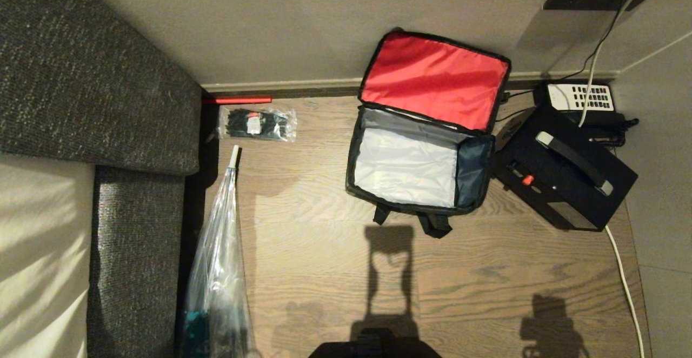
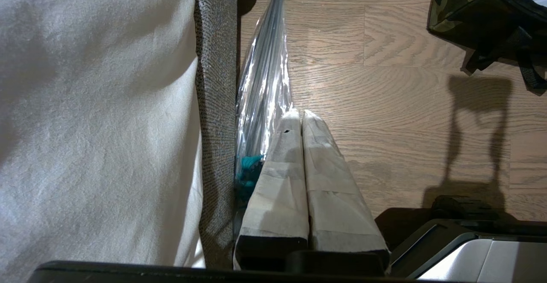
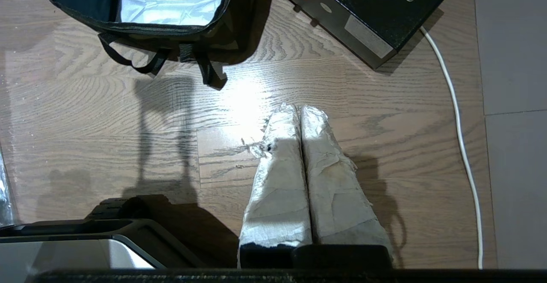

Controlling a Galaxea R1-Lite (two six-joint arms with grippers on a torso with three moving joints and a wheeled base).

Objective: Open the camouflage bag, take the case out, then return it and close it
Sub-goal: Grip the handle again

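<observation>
The camouflage bag (image 1: pixel 421 158) lies open on the wooden floor (image 1: pixel 324 250) by the wall, the case (image 1: pixel 565 177) just beside it. Left gripper (image 2: pixel 299 116) and right gripper (image 3: pixel 297 110) hang above the floor, fingers closed, empty.

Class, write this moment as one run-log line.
camouflage bag: open, empty | case: on floor, right of bag | left gripper: shut, idle | right gripper: shut, idle

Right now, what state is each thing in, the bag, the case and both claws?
camouflage bag: unzipped, lid flipped back, interior empty.
case: out of the bag, lying on the floor beside it.
left claw: shut, empty, near the sofa.
right claw: shut, empty, above bare floor.
</observation>
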